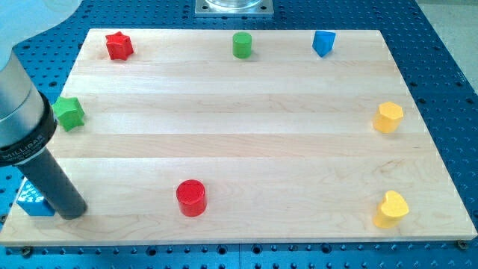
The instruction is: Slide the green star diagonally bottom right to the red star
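The wooden desk (pixel 246 142) fills most of the view, and eight small blocks lie spread along its edges. The green star (pixel 69 113) lies at the desk's left edge, a little above the middle. The red star (pixel 119 45) sits near the top left corner, above and to the right of the green star and well apart from it. Along the top edge stand a green cylinder (pixel 241 45) near the middle and a blue block (pixel 323 42) further right. At the right edge a yellow block (pixel 388 117) lies at mid height, and another yellow block (pixel 391 208) lies near the bottom right corner. A red cylinder (pixel 191 197) stands near the bottom edge, left of centre.

My tip (pixel 72 212) rests on the desk near the bottom left corner, just beside a blue block (pixel 33 201) that the rod partly hides. The tip is well below the green star and not touching it. There is no pincer on this arm, only the rod, so nothing is gripped.
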Tool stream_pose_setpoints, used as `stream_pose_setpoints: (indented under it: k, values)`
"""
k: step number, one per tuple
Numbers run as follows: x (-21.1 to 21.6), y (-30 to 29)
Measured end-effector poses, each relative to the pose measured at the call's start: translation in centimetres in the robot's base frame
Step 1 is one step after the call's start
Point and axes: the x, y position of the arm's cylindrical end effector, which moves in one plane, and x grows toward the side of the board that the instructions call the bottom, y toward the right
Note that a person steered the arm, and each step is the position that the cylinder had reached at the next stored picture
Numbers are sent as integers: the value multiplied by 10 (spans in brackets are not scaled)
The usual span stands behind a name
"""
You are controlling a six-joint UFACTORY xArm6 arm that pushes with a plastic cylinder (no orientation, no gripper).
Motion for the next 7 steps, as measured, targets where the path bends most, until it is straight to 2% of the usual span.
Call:
stream_pose_setpoints:
  k: [2,3,4,5,7]
  values:
    - [2,0]
    - [-16,-1]
    - [-49,25]
    - [-66,2]
    - [-127,-88]
